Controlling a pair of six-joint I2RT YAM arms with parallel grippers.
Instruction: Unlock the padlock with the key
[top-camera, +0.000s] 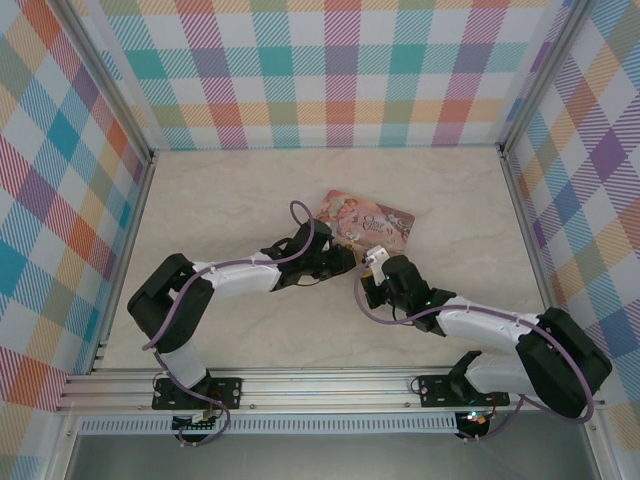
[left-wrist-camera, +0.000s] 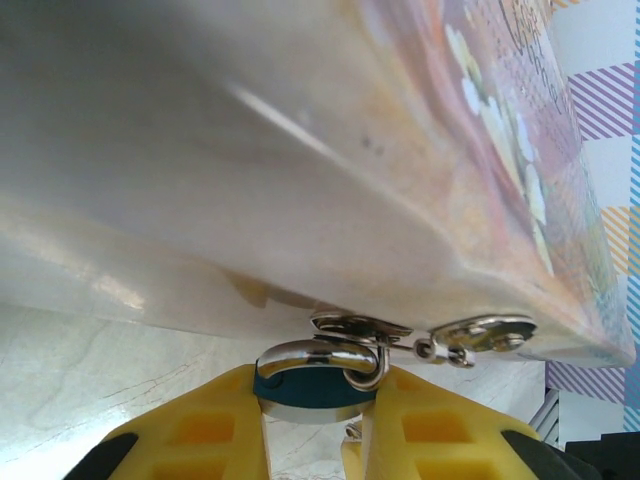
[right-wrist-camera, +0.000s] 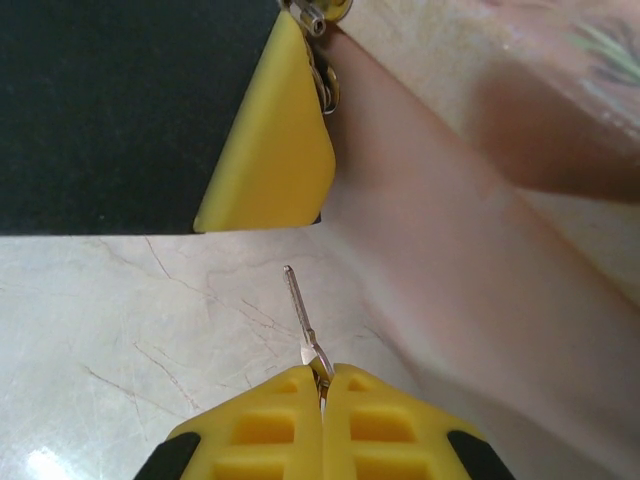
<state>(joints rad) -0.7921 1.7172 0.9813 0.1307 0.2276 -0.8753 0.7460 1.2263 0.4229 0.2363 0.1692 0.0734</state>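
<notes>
The tiny blue-teal padlock (left-wrist-camera: 312, 385) is pinched between the yellow fingers of my left gripper (left-wrist-camera: 315, 420), its silvery shackle hooked through the hasp (left-wrist-camera: 362, 326) on the pink tin (left-wrist-camera: 300, 170). My right gripper (right-wrist-camera: 322, 380) is shut on the key (right-wrist-camera: 300, 310); the thin blade sticks out forward over the table, pointing toward the left gripper's yellow finger (right-wrist-camera: 270, 140). In the top view both grippers meet at the tin's near edge: the left gripper (top-camera: 345, 258) and the right gripper (top-camera: 372, 262) sit close together.
The pink illustrated tin (top-camera: 368, 217) lies mid-table, just beyond the grippers. Plaid walls and metal rails (top-camera: 130, 240) enclose the marble tabletop (top-camera: 230, 200), with open surface on both sides of the tin.
</notes>
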